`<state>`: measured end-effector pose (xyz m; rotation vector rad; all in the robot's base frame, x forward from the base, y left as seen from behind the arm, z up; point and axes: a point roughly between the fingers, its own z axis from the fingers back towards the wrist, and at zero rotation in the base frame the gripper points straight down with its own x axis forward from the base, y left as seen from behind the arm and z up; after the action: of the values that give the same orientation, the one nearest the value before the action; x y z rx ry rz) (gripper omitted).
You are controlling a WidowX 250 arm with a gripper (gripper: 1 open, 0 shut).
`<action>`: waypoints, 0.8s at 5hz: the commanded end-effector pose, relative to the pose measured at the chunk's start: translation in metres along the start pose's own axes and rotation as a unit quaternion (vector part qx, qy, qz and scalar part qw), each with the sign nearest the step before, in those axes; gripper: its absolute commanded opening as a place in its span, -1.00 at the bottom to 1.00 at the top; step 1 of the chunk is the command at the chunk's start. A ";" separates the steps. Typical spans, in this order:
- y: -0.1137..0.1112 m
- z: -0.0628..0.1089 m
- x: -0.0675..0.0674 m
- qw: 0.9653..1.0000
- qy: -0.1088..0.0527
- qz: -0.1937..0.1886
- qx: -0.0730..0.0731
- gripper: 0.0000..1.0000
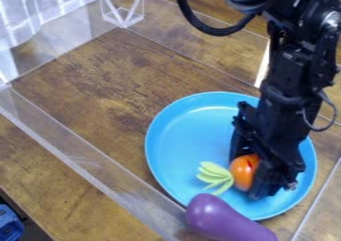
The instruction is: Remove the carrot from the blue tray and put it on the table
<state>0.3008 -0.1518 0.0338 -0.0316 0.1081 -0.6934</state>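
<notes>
The carrot is small and orange, and its light green top points left. My gripper reaches down from above and is shut on the carrot's body. The carrot hangs just over the front part of the blue tray, a large round plate on the dark wood table. I cannot tell whether the carrot still touches the tray. My arm hides the right part of the tray.
A glossy purple eggplant lies at the tray's front rim, just below the carrot. Clear acrylic walls run along the table's left and front edges. A clear stand is at the back.
</notes>
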 end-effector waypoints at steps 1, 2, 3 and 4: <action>-0.002 0.023 0.004 0.999 -0.037 -0.005 0.002 -1.00; 0.000 0.024 -0.002 0.999 -0.041 -0.005 -0.003 -1.00; 0.002 0.026 -0.008 0.999 -0.045 -0.003 -0.008 -1.00; -0.002 0.024 -0.005 0.998 -0.046 -0.029 -0.010 -1.00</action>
<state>0.2908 -0.1450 0.0347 -0.0793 0.1091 -0.7325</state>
